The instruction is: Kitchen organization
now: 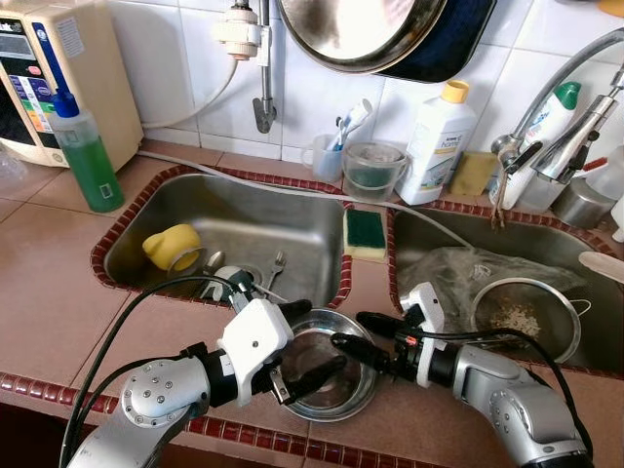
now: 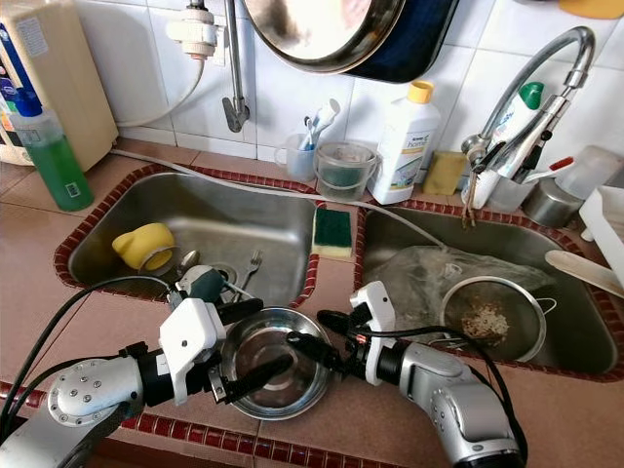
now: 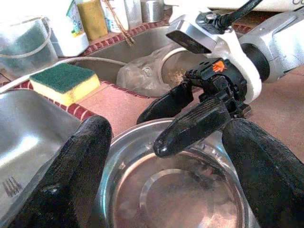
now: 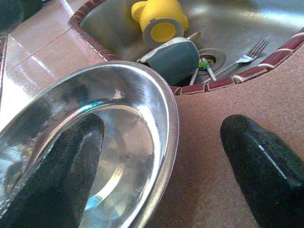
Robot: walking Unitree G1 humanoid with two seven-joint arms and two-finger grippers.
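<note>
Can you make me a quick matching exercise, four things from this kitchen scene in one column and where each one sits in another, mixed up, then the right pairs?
Things:
1. yellow cup
2. green sponge
3. metal strainer
4. steel bowl

Places:
A. on the counter edge between the left gripper and right gripper
B. lying in the left sink basin
C. on the divider between the two basins
D. in the right sink basin

Pairs: 1-B, 2-C, 3-D, 4-A

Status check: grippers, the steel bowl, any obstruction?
Left gripper open, straddling the steel bowl rim. Right gripper open, one finger inside the bowl. Bowl sits on the counter at the sink divider. Nothing blocking.
</note>
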